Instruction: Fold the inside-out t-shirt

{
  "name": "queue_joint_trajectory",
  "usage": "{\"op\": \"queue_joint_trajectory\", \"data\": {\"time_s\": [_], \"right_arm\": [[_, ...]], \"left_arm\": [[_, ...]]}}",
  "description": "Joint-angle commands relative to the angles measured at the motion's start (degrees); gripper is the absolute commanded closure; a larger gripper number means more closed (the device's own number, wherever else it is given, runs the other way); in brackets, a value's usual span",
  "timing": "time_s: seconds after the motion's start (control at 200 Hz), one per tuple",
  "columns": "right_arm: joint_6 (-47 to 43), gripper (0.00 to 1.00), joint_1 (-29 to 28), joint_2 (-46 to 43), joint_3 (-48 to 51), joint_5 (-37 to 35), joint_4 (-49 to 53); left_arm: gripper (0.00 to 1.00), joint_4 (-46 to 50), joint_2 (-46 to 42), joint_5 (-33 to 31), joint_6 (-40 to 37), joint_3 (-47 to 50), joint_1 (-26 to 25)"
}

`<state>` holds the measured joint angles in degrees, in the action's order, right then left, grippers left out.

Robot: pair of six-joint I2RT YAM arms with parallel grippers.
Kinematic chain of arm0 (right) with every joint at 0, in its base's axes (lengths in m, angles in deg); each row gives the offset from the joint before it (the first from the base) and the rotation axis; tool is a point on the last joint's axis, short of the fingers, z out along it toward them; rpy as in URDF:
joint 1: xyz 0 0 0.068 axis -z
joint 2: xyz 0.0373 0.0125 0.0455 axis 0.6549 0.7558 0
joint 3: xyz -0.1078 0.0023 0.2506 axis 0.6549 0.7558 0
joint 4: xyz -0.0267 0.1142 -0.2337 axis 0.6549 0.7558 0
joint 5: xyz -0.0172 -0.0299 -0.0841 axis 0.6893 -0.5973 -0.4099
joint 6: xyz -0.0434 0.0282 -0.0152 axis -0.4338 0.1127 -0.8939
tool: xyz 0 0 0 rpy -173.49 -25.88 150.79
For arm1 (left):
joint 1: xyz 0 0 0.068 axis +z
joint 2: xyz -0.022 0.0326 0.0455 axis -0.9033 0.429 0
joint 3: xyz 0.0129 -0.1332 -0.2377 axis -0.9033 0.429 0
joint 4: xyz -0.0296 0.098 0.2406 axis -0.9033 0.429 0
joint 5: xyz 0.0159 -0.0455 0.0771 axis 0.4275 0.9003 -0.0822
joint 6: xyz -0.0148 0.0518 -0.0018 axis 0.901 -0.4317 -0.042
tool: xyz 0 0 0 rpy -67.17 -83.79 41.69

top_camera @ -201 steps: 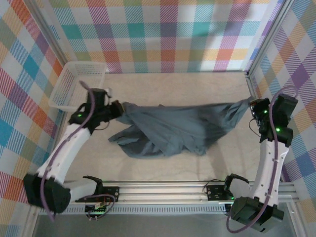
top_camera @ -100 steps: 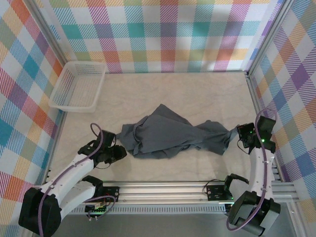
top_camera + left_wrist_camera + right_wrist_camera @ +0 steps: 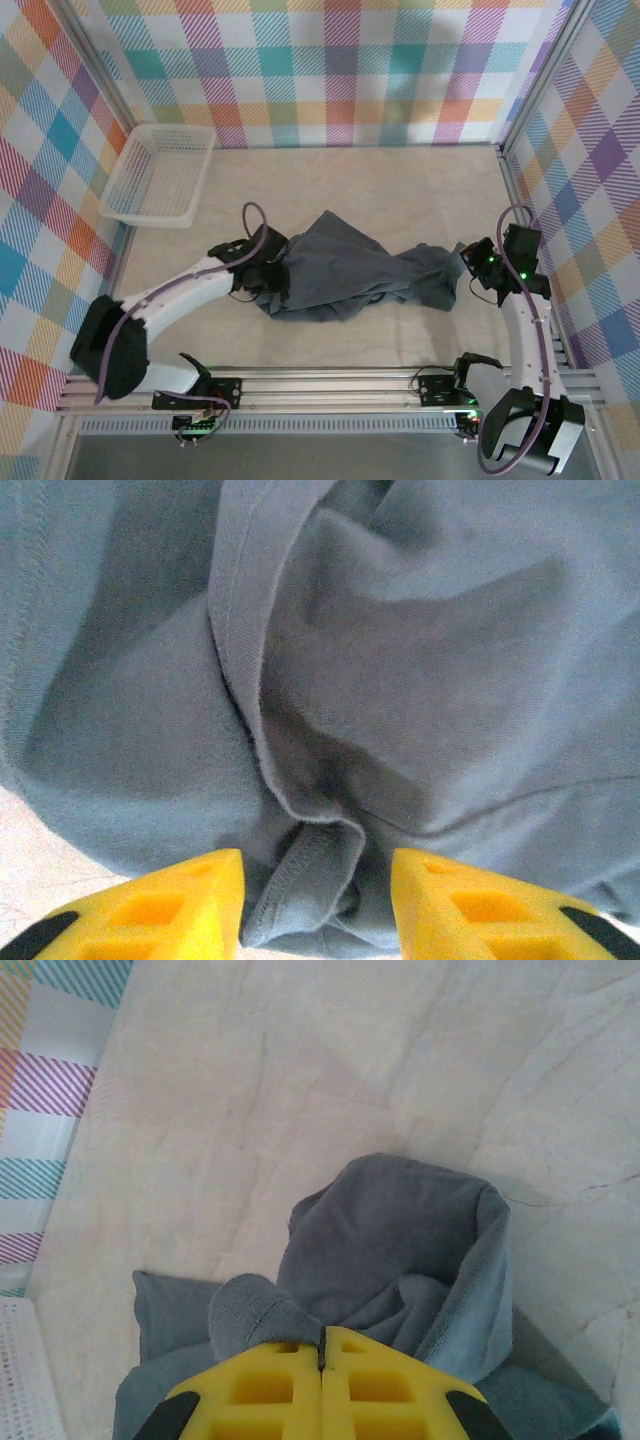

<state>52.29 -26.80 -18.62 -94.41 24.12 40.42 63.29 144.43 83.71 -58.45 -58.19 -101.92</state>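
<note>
Currently your inside-out t-shirt (image 3: 345, 275) lies crumpled in a heap on the table (image 3: 400, 190), near the middle and toward the front, well apart from the white basket (image 3: 160, 175) in the far left corner. Your left claw (image 3: 315, 865) sits at the heap's left edge with its fingers set apart, a rolled hem fold lying loose between them. Your right claw (image 3: 322, 1335) is at the heap's right end, fingers pressed flush together with a bunch of cloth pinched at the tips.
</note>
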Motion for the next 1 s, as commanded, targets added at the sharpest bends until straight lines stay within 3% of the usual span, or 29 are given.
{"op": "queue_joint_trajectory", "data": {"time_s": [0.0, 0.185, 0.455, 0.705, 0.995], "right_arm": [[-1.65, 1.0, -0.62, 0.09, -2.22, -0.47, 0.12], [-2.17, 1.0, -0.75, 0.08, -2.66, -0.73, 0.33], [-2.85, 1.0, -0.83, 0.16, -2.69, -0.78, 0.56], [-3.47, 1.0, -0.84, 0.59, -3.05, -0.86, 0.56], [-3.51, 1.0, -1.17, 0.91, -3.61, -0.69, 0.69]], "left_arm": [[0.55, 5.26, 5.2, -3.71, -0.95, -3.64, -2.03], [0.58, 3.58, 8.94, -7.17, 2.21, -4.58, -2.05], [0.69, -0.7, 9.79, -5.32, 7.27, -3.32, -1.83], [0.68, -9.66, 3.56, -0.84, 14.61, 3.6, -0.12], [0.66, -7.55, 0.05, -0.05, 17.65, 3.61, 1.46]]}}
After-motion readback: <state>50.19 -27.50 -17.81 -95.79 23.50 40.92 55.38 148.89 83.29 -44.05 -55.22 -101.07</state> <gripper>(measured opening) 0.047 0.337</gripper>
